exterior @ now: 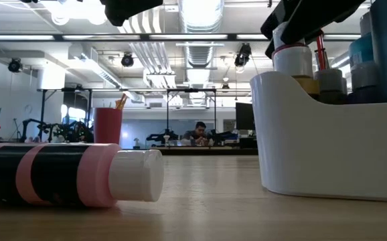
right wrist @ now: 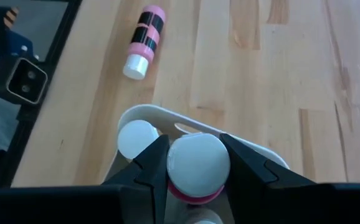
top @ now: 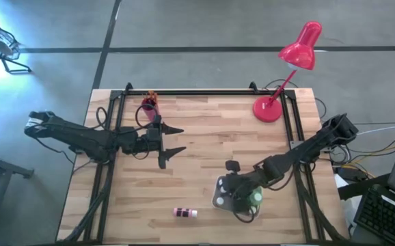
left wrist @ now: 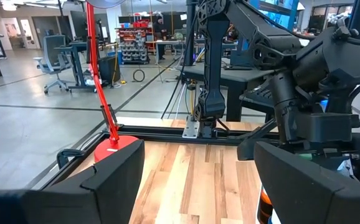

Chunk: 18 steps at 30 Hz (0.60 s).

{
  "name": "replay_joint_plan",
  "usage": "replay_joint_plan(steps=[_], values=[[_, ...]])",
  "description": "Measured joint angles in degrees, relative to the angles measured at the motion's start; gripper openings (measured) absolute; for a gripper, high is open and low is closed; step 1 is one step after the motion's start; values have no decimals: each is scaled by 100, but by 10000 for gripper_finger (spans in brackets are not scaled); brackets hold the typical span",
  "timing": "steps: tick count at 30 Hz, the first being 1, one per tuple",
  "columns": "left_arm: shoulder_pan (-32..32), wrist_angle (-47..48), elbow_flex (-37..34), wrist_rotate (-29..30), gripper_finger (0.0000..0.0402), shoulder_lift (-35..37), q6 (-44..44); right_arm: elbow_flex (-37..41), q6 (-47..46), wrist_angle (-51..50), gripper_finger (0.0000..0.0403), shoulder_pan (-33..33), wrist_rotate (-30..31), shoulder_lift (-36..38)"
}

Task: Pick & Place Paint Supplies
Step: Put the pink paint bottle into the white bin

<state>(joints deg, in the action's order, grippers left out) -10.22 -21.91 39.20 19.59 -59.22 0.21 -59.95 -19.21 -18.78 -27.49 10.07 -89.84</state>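
Looking straight down: the left gripper (top: 173, 144) hangs over the wooden table (top: 204, 119) left of centre, its two dark fingers spread wide with nothing between them. Just behind it, near the far edge, stands a red cup (top: 148, 107) with brush handles poking out. The red desk lamp (top: 290, 68) sits at the far right corner. Over on the near right, the right gripper (top: 240, 195) is down over the white caddy (top: 219, 198), where a green bottle (top: 256, 198) shows. A pink-and-black bottle (top: 184, 212) lies on its side by the near edge, left of the caddy.
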Motion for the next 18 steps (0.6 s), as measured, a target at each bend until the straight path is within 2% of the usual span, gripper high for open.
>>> replay_joint_plan(steps=[5, 18], values=[[0, 4, 0, 0, 307, 0, -11, -246, 12, -560, 110, 20, -10, -4], [0, 7, 0, 0, 307, -2, -26, -662, -11, -851, 110, 11, -190, 7]])
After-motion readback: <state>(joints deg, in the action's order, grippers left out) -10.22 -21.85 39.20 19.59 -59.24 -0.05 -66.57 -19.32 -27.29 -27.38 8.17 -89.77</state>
